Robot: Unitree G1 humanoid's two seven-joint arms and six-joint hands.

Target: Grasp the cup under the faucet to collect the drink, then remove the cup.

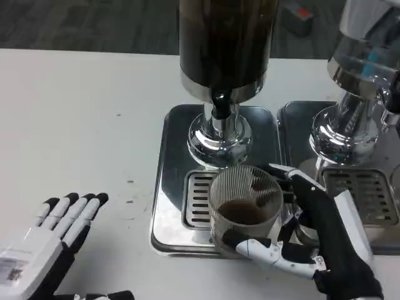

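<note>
While your right hand wraps the cup, it's clear ribbed plastic with brown drink inside. Left hand hovers flat, fingers spread, holding nothing.

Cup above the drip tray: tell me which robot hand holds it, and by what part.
The right robot hand grips the ribbed cup around its lower side wall. The left robot hand hovers open over the table, holding nothing.

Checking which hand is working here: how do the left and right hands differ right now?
The right hand wraps around the ribbed clear cup above the drip tray; the left hand holds nothing. The right hand's fingers curl around the cup; the left hand's fingers lie straight, over the table. Both have white-and-black fingers.
</note>
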